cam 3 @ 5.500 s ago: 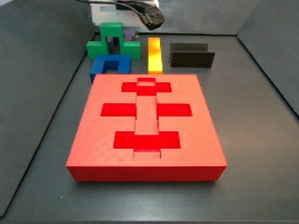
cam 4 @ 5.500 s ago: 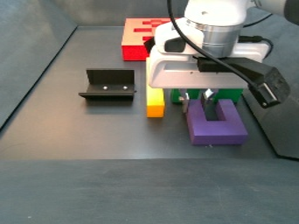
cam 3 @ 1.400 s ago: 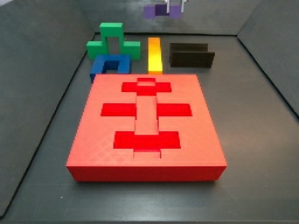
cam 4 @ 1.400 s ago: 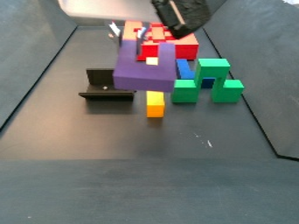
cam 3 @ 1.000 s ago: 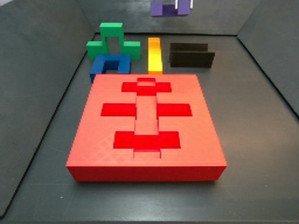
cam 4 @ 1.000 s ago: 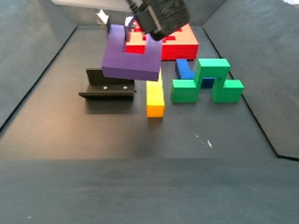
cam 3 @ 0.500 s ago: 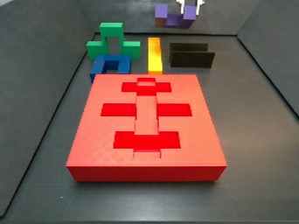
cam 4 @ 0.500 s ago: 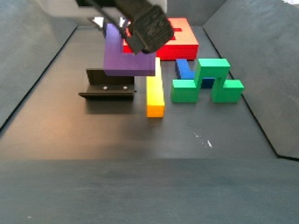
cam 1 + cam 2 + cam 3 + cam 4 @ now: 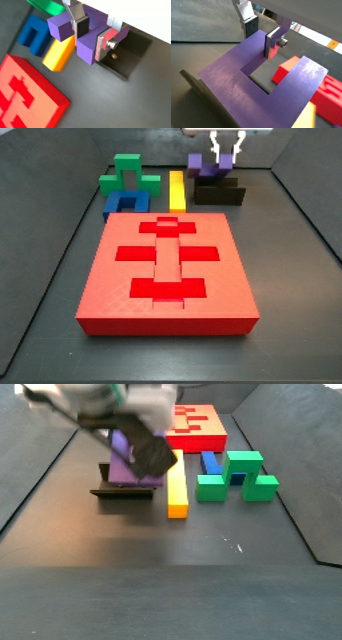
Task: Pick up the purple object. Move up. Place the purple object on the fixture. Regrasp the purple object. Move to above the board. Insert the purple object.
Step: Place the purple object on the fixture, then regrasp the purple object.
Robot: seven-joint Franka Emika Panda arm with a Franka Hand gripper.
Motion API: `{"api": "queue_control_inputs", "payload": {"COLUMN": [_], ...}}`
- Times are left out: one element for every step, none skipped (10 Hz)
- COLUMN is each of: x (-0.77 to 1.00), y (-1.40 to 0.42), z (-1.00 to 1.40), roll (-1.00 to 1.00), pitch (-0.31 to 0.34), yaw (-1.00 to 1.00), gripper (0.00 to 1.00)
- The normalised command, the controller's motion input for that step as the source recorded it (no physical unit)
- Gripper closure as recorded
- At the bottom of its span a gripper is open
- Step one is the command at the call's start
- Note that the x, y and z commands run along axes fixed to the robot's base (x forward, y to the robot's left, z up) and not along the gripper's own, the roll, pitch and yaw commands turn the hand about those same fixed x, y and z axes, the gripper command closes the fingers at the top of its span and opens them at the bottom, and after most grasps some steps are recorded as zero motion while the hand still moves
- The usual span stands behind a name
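Note:
My gripper point(image 9: 92, 34) is shut on the purple object point(image 9: 83, 41), a U-shaped block; the silver fingers point(image 9: 105, 44) clamp one prong. In both side views the gripper point(image 9: 221, 150) holds the purple object point(image 9: 210, 170) right over the dark fixture point(image 9: 219, 194); I cannot tell whether they touch. In a side view the blurred gripper point(image 9: 140, 439) carries the purple object point(image 9: 126, 466) just above the fixture point(image 9: 123, 490). The gripper point(image 9: 261, 36) and purple object point(image 9: 251, 85) fill a wrist view. The red board point(image 9: 167, 268) lies near the front.
A yellow bar point(image 9: 177, 190) lies beside the fixture. A green cross block point(image 9: 128, 173) and a blue block point(image 9: 124, 204) sit behind the board's far left. The bin's dark walls point(image 9: 301, 188) slope up on both sides.
My gripper has gone up and moved sideways with the purple object, from the floor to right over the fixture. The other blocks have not moved.

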Motion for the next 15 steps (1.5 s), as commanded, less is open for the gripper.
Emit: {"api": "queue_control_inputs", "payload": {"x": [0.04, 0.13, 0.20, 0.48, 0.55, 0.47, 0.31, 0.33, 0.36, 0.28, 0.00, 0.00, 0.00, 0.00, 0.05], "y": [-0.07, -0.09, -0.09, -0.13, -0.10, 0.00, 0.00, 0.00, 0.00, 0.00, 0.00, 0.00, 0.00, 0.00, -0.05], "z": [-0.09, 0.00, -0.03, -0.11, -0.12, -0.12, -0.19, -0.20, -0.20, -0.19, -0.09, 0.00, 0.00, 0.00, 0.33], "roll": [-0.06, 0.00, 0.00, 0.00, 0.00, -0.02, -0.08, -0.13, -0.15, -0.15, 0.00, 0.01, 0.01, 0.00, 0.53], "pitch": [-0.143, 0.000, 0.000, 0.000, -0.023, -0.046, -0.140, -0.180, -0.209, -0.220, -0.054, 0.000, 0.000, 0.000, 0.026], "yaw": [0.16, 0.09, 0.06, 0.00, 0.00, 0.00, 0.00, 0.00, 0.00, 0.00, 0.00, 0.00, 0.00, 0.00, 0.00], "gripper": [1.00, 1.00, 1.00, 1.00, 1.00, 1.00, 1.00, 1.00, 1.00, 1.00, 1.00, 1.00, 1.00, 0.00, 0.00]}}
